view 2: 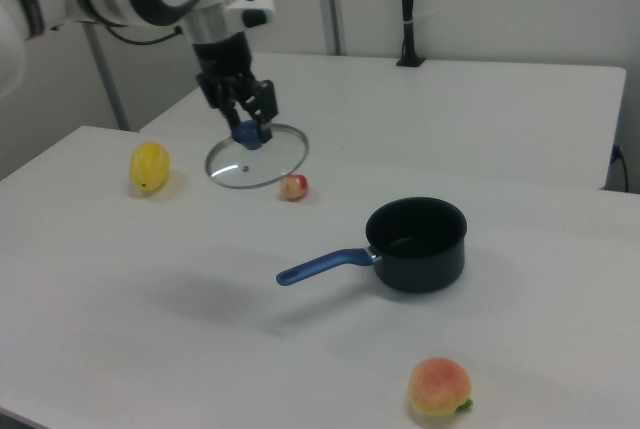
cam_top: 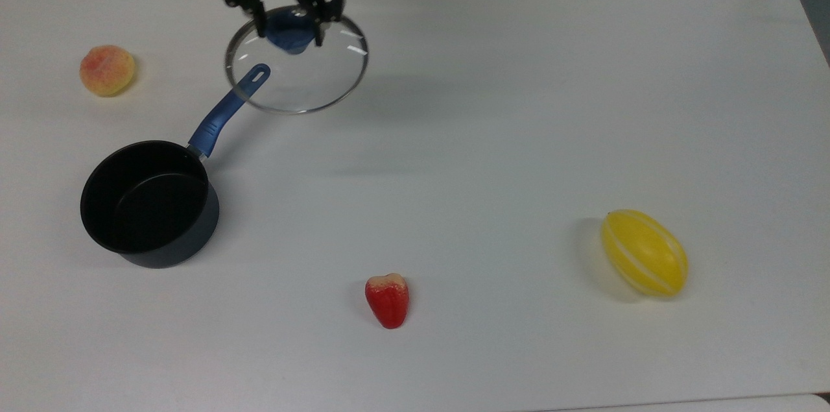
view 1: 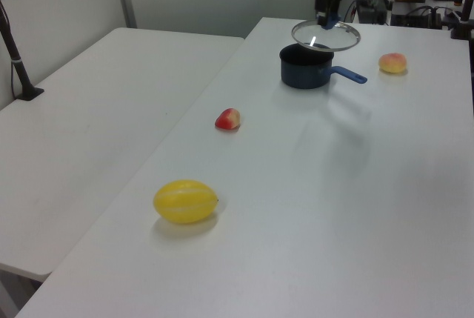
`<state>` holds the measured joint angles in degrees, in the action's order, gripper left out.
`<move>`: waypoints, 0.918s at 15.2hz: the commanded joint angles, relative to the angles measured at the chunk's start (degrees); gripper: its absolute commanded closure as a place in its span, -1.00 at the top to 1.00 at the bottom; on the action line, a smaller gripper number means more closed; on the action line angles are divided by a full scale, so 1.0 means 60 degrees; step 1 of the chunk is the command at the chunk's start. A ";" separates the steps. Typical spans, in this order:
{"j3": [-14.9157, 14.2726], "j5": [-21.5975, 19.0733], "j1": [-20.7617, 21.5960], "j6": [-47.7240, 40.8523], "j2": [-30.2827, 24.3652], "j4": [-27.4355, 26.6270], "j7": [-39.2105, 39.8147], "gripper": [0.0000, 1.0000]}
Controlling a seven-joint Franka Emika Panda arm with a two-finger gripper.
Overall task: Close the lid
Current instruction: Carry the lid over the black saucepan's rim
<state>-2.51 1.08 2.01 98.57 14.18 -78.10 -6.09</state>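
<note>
Taking the dark saucepan as the landmark, in the top view the red fruit lies nearer the camera and to the top view's right of it on the white table, and the yellow melon lies well apart further to the top view's right; the saucepan itself stands open and empty, its blue handle pointing away up and to the top view's right; beyond the pan, toward the far edge at the top view's left, sits the peach, well apart from the rim; farther back, the lid hangs in the air above the handle's end, so that the handle's tip shows through the glass; the lid is roughly level and not touching the pan; the gripper comes down from above with its two fingers closed on the lid's blue knob; in the right view the lid floats well above the table, off to the right view's left of the saucepan.
</note>
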 commanded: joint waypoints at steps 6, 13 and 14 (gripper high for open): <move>-0.0080 -0.0005 -0.1272 -0.0492 0.2352 0.2630 -0.0348 -0.77; -0.0679 0.0039 -0.1859 -0.0009 0.3772 0.3756 -0.0347 -0.78; -0.0753 0.0039 -0.1874 0.0079 0.3949 0.3919 -0.0348 -0.80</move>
<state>-4.81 1.20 -9.44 97.87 33.49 -60.33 -7.23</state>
